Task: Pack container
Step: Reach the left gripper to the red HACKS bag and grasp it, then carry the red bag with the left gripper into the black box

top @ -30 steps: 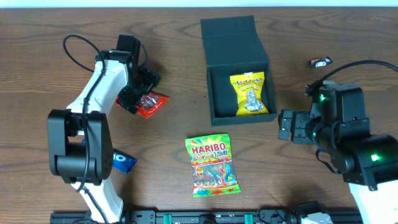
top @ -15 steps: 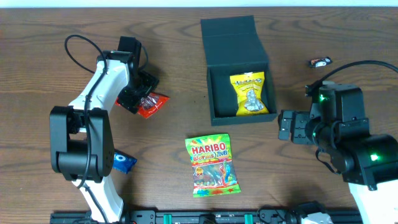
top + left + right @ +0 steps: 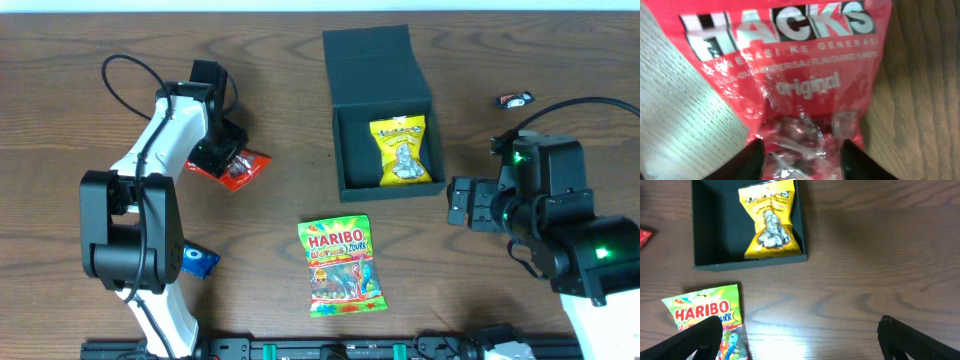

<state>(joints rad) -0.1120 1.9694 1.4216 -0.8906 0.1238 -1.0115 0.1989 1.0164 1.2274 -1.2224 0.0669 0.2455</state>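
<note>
The container (image 3: 341, 150), a dark square box with its lid (image 3: 375, 62) folded back, sits at the top centre with a yellow snack packet (image 3: 400, 150) inside. My left gripper (image 3: 222, 160) is down on a red Hacks packet (image 3: 245, 168) left of the box. In the left wrist view both fingers are around the packet's (image 3: 790, 75) crinkled lower end, but the left gripper (image 3: 801, 157) is not yet shut on it. My right gripper (image 3: 458, 202) hovers open just right of the box. Its wrist view shows the right gripper (image 3: 800, 340) over bare wood, with the container (image 3: 720, 227) ahead.
A Haribo bag (image 3: 340, 265) lies flat in front of the box, and it shows by the left finger in the right wrist view (image 3: 700, 312). A blue packet (image 3: 197, 260) peeks out beside the left arm's base. A small dark wrapper (image 3: 516, 99) lies at the far right.
My left gripper's jaws are closing in from wide open around the red packet, which has shifted slightly. The right arm has not moved.
</note>
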